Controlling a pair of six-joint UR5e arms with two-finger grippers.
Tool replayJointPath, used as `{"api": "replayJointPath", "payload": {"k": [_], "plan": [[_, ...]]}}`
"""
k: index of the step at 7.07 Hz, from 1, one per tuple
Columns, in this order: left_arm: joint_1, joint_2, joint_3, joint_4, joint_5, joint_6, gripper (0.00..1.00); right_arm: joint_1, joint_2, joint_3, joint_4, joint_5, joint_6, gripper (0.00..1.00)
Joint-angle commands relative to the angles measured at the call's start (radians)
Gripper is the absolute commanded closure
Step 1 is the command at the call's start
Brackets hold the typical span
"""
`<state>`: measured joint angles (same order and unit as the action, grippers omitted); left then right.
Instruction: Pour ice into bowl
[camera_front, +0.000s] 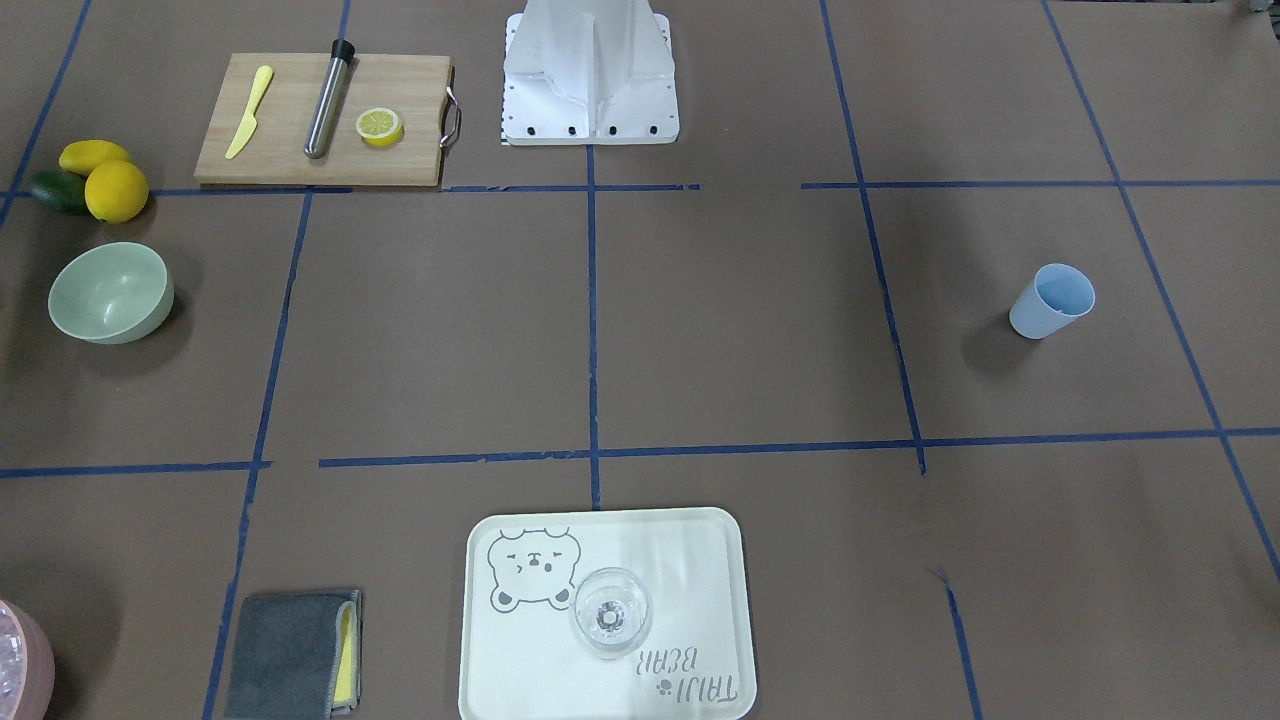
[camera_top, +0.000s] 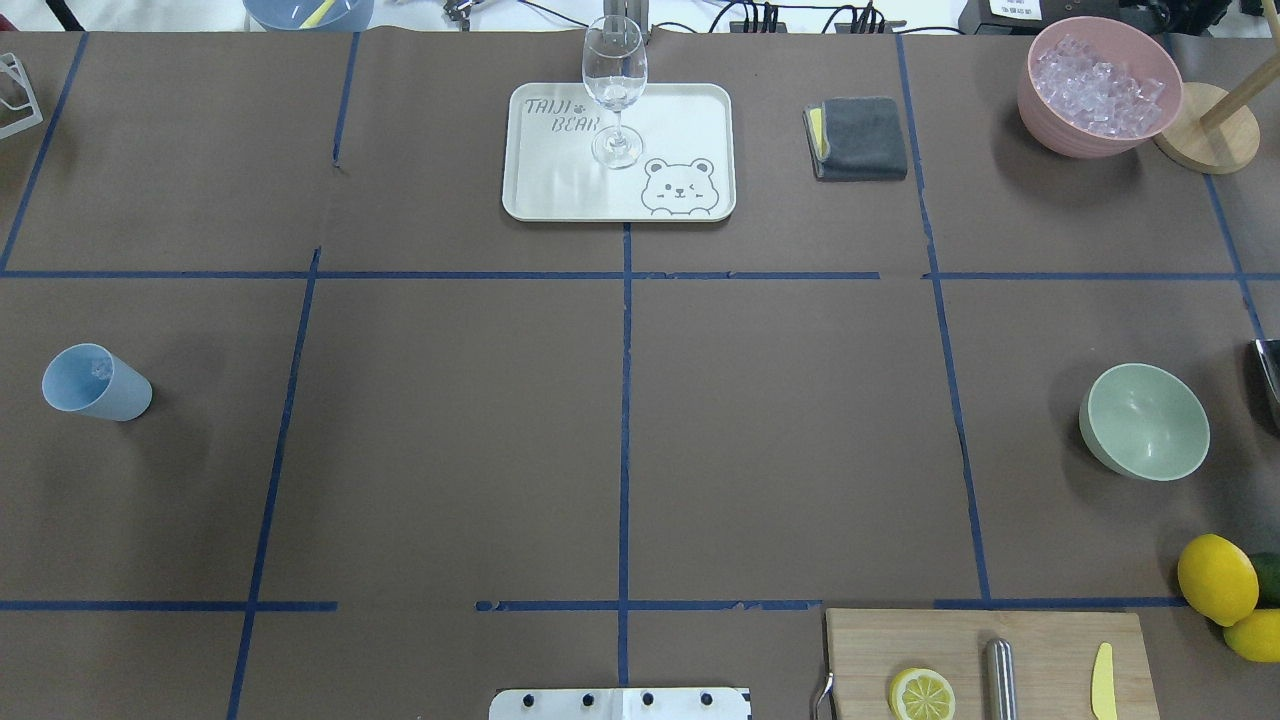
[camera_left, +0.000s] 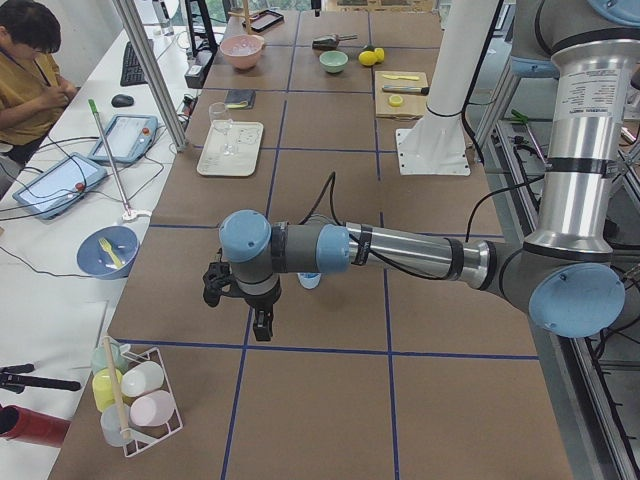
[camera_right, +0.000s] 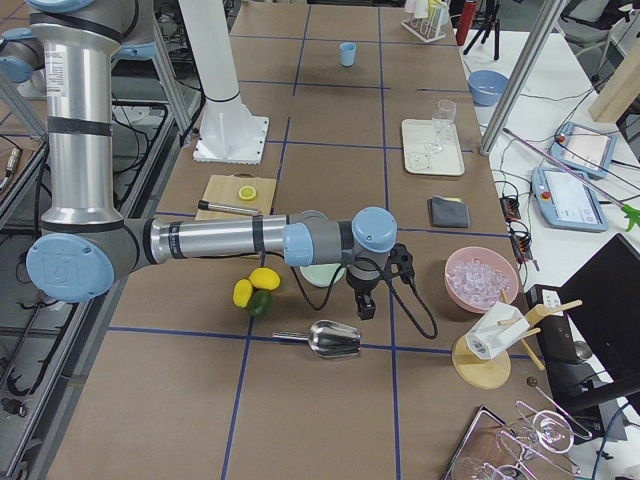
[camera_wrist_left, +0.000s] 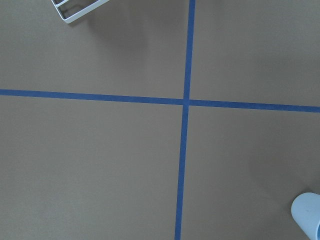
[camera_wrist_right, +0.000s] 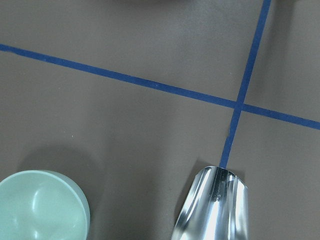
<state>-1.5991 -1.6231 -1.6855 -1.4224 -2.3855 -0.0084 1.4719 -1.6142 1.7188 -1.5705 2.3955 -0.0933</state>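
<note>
Bowl (camera_top: 1145, 420) upright on table (camera_top: 780, 420). Right gripper (camera_right: 366, 306) beside bowl, scoop (camera_right: 335, 340) near bowl; left gripper (camera_left: 262, 328) well apart. Opening of both: cannot tell.

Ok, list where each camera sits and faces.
Front-facing: across the table, facing the white robot base; no arms.
Overhead: above the table, looking down; base only.
Exterior left: left table end; left gripper near.
Exterior right: right table end; right gripper near.
Left wrist: downward, pale blue plastic cup; no fingers.
Right wrist: downward, shiny metal scoop; no fingers.
Shared: round pale sage-green bowl, overhead and right wrist.
</note>
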Motion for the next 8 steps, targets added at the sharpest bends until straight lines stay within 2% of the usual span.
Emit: {"api": "replayJointPath", "payload": {"k": [1,2,3,5,7,8], "plan": [[0.010,-0.035,0.025,-0.051,-0.014,0.074,0.00,0.004,-0.007,-0.004,0.010,-0.016,0.007,0.00],[0.011,-0.034,0.030,-0.055,-0.009,0.070,0.00,0.002,0.002,0.001,0.013,-0.018,0.006,0.00],[0.010,-0.021,-0.002,-0.055,-0.003,0.074,0.00,0.002,-0.007,0.010,0.026,-0.062,0.004,0.00],[0.019,-0.041,-0.045,-0.056,-0.006,0.068,0.00,0.001,-0.029,-0.002,0.137,-0.058,0.009,0.00],[0.031,-0.041,-0.037,-0.108,-0.011,0.067,0.00,-0.001,-0.038,-0.005,0.178,0.028,0.038,0.00],[0.050,-0.041,-0.036,-0.108,-0.012,0.067,0.00,-0.054,-0.053,-0.001,0.193,0.080,0.131,0.00]]}}
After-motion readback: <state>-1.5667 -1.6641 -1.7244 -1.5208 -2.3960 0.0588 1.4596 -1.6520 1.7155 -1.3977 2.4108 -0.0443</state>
